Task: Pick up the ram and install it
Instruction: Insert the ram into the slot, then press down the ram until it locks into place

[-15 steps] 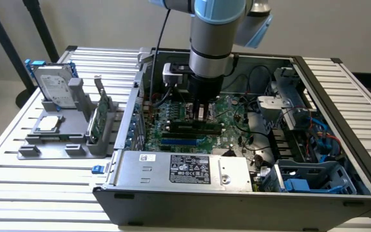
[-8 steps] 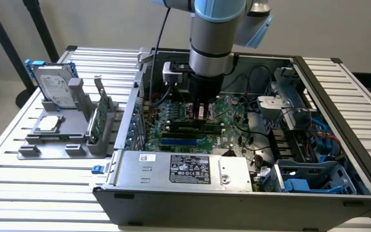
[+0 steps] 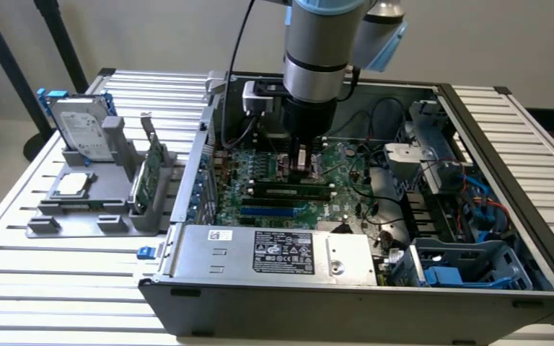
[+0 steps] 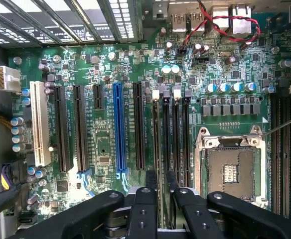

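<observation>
Ram (image 3: 291,193) is my job today. It is a long, thin, dark stick with a row of black chips. It stands on its long edge in one of the black slots (image 4: 181,139) near the middle of the motherboard (image 4: 105,149). My jaws hang low over the motherboard, very near those slots and just beside the stick. My jaws are open only a little, but I cannot tell whether they are touching the stick at all.

I think the stick is very light. It is stiff, but it is thin, so it could crack if it is bent or pushed in crooked. The flat sides are smooth and could slip. The small chips and the bottom edge look easy to hurt. The best place to take hold, I think, is across the two flat sides near the middle of the top edge, so it stays level and neither end dips.

Beside the slots on the motherboard sits the open silver processor socket (image 4: 230,169). A bright blue slot (image 4: 118,129) lies on the slots' other side. Off the motherboard, outside the case, a grey holder (image 3: 94,216) rests on the worktop (image 3: 66,267). It carries a hard drive (image 3: 80,130), a square silver chip (image 3: 73,185) and a wider green card (image 3: 147,176). Those are not the ram.
</observation>
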You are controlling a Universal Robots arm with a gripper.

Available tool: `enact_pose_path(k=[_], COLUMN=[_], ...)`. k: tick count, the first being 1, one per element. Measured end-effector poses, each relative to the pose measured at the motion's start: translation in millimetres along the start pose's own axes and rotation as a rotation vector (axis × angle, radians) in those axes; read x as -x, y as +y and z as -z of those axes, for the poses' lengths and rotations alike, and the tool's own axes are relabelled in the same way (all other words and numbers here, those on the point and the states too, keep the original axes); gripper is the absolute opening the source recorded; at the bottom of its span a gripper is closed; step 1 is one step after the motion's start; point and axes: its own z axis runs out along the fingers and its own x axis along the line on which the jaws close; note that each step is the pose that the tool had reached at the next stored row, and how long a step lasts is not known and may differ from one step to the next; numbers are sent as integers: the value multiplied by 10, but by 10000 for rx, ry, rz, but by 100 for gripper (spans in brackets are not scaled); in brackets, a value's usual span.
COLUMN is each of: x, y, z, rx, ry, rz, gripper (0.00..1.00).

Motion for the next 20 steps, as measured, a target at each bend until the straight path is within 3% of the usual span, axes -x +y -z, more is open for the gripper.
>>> enact_pose_path(k=[3, 20], x=[0, 3], y=[0, -2], z=[0, -55], rx=[0, -29], ry=[0, -17], rz=[0, 1], gripper=[11, 11])
